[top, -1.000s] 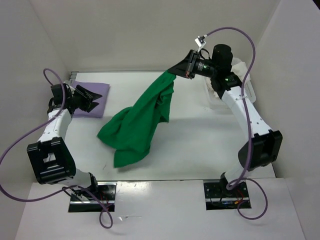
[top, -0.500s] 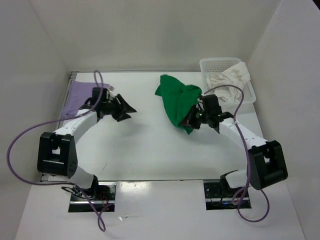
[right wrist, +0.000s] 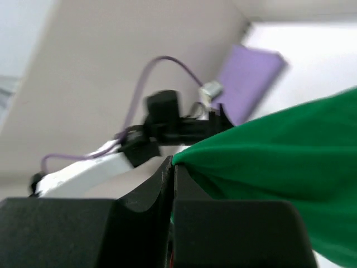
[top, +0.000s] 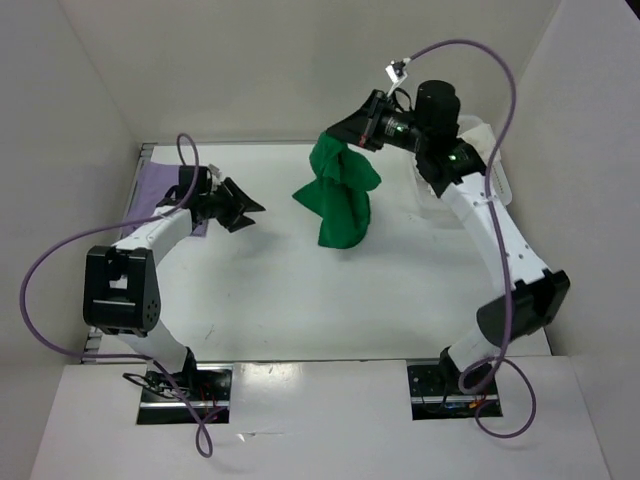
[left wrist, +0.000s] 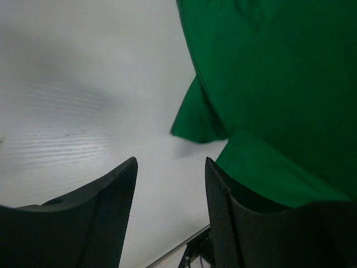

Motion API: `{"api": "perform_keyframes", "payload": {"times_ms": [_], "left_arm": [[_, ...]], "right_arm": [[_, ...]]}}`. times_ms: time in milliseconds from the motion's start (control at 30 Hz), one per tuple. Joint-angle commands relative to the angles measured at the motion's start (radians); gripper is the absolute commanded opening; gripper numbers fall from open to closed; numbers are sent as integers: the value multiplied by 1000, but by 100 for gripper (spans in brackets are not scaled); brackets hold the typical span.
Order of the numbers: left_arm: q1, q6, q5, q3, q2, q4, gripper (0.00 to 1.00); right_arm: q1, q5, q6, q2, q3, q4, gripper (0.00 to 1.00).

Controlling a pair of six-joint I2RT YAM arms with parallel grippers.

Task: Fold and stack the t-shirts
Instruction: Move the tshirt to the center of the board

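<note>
My right gripper (top: 340, 135) is shut on the top of the bright green t-shirt (top: 340, 195) and holds it up, so it hangs bunched with its lower end on the table. In the right wrist view the green cloth (right wrist: 290, 167) comes out of the closed jaws. My left gripper (top: 250, 207) is open and empty, low over the table, left of the green shirt (left wrist: 268, 84). The folded lavender t-shirt (top: 155, 190) lies at the far left, partly hidden by the left arm; it also shows in the right wrist view (right wrist: 248, 78). The creamy white shirt (top: 480, 135) is mostly hidden behind the right arm.
A white mesh basket (top: 495, 185) stands at the back right behind the right arm. White walls close in the table on the left, back and right. Purple cables loop over both arms.
My right gripper has gone from low on the table up and back, lifting the green shirt so it hangs. My left gripper stays at about the same place, left of the shirt.
</note>
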Motion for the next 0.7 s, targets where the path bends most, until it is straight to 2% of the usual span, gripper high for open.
{"api": "perform_keyframes", "payload": {"times_ms": [0, 67, 100, 167, 200, 300, 433, 600, 633, 667], "left_arm": [[58, -9, 16, 24, -53, 10, 59], [94, -9, 16, 4, -83, -15, 61], [105, 3, 16, -10, -93, -15, 62], [137, 25, 25, -62, -111, -45, 62], [147, 35, 25, -79, -125, -55, 64], [168, 84, 16, -135, -146, -113, 67], [177, 144, -76, -180, -186, -200, 67], [177, 155, -137, -214, -238, -256, 64], [177, 144, -149, -224, -255, -274, 63], [177, 132, -160, -252, -272, -285, 61]], "right_arm": [[21, -60, -31, -140, -23, 31, 1], [12, -77, -43, -226, -162, 61, 1], [12, -94, -43, -249, -339, 72, 1], [12, -129, -43, -289, -524, 89, 1], [12, -130, -43, -319, -688, 98, 1], [12, -32, -43, -358, -899, 89, 1], [12, 68, -55, -312, -927, 0, 5], [12, 99, -65, -287, -938, -74, 9], [12, 99, -65, -298, -938, -83, 11], [12, 108, -65, -298, -950, -83, 19]]}}
